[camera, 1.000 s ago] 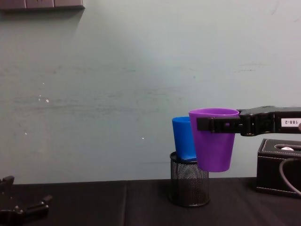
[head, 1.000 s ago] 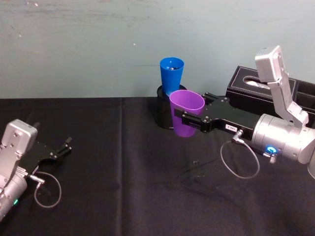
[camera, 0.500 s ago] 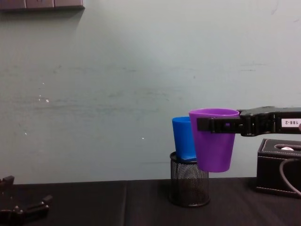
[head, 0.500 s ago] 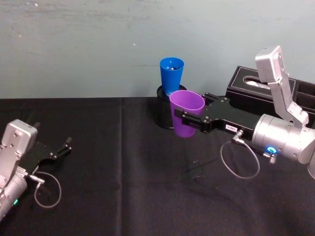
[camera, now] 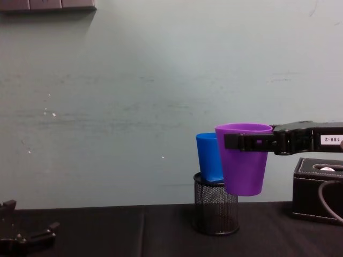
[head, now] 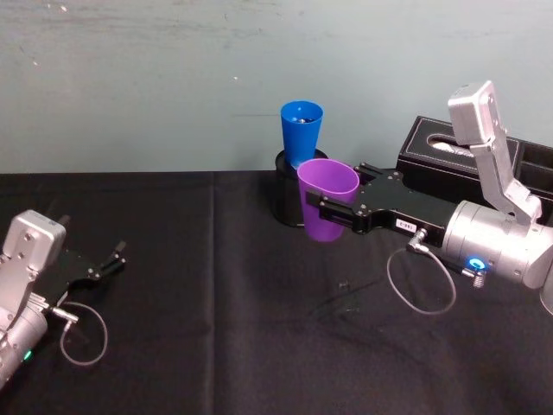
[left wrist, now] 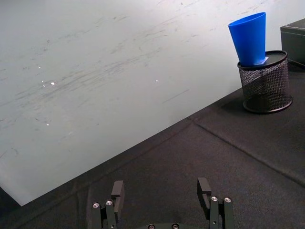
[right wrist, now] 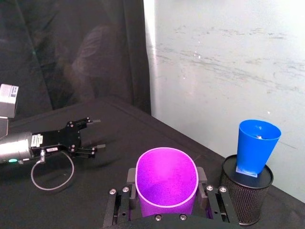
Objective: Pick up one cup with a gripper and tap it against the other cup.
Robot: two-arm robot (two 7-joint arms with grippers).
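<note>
The purple cup [head: 328, 203] hangs upright above the black table, with my right gripper [head: 334, 192] shut on it just below its rim. From the chest it shows as the purple cup [camera: 244, 166] partly covering the blue cup [camera: 208, 158]. The blue cup [head: 301, 130] stands on an upturned black mesh pen holder [head: 285, 201] just behind. In the right wrist view a gap separates the purple cup [right wrist: 167, 179] from the blue cup [right wrist: 256, 145]. My left gripper [head: 108, 259] rests open and empty at the table's left.
A black box [head: 449, 160] sits at the back right, behind my right arm. A loose cable loop [head: 421, 285] hangs under the right wrist. The pale wall rises right behind the pen holder.
</note>
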